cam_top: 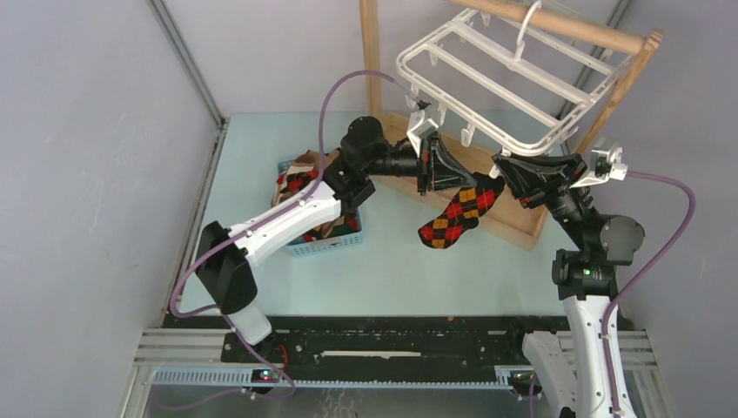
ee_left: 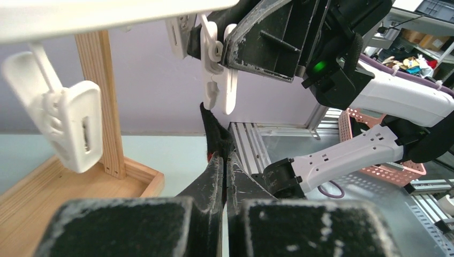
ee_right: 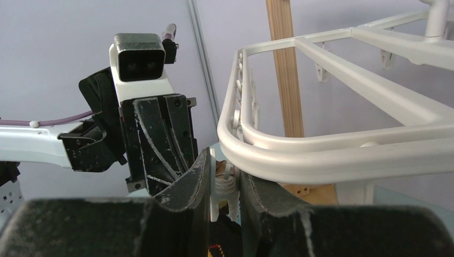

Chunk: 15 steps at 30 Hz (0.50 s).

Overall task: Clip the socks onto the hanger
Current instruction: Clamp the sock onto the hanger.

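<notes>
Left wrist view: argyle sock [ee_left: 214, 133] just below a clip [ee_left: 220, 80] of the hanger [ee_left: 80, 16].
Clamped: left gripper [ee_left: 224, 163] on the sock, right gripper [ee_right: 225, 184] on that clip.

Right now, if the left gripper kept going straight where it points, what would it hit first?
Probably the white clip, pinched by the right gripper, just beyond the sock the left gripper holds; depth is hard to judge.

You have the hanger [cam_top: 513, 87] hung on the stand [cam_top: 557, 22], far right on the table [cam_top: 392, 270]; the basket [cam_top: 326, 244] sits left of it with socks [cam_top: 298, 180] inside. One sock [cam_top: 457, 213] hangs under the hanger's near edge, between the left gripper [cam_top: 457, 174] and the right gripper [cam_top: 503, 165], at a clip [ee_right: 224, 184]
</notes>
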Tool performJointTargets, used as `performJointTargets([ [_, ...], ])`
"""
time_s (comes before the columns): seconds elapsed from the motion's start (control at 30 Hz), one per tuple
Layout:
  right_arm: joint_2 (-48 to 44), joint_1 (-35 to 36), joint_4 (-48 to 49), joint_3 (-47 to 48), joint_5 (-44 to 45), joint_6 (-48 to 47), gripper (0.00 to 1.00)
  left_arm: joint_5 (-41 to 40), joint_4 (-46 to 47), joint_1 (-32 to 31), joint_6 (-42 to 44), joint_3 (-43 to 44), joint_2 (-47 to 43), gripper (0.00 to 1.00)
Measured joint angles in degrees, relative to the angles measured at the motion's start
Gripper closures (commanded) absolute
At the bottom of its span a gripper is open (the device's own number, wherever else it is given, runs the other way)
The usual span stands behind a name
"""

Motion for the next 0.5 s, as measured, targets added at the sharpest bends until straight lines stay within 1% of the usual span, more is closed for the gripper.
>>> performJointTargets([
  [0.27, 0.2, 0.0, 0.2, 0.0, -0.3, 0.3, 0.96, 1.1, 0.6, 0.2, -0.7, 1.7, 0.3, 1.00],
  [0.5, 0.3, 0.1, 0.3, 0.0, -0.5, 0.3, 0.96, 1.3, 3.3, 0.3, -3.3, 1.7, 0.8, 1.00],
])
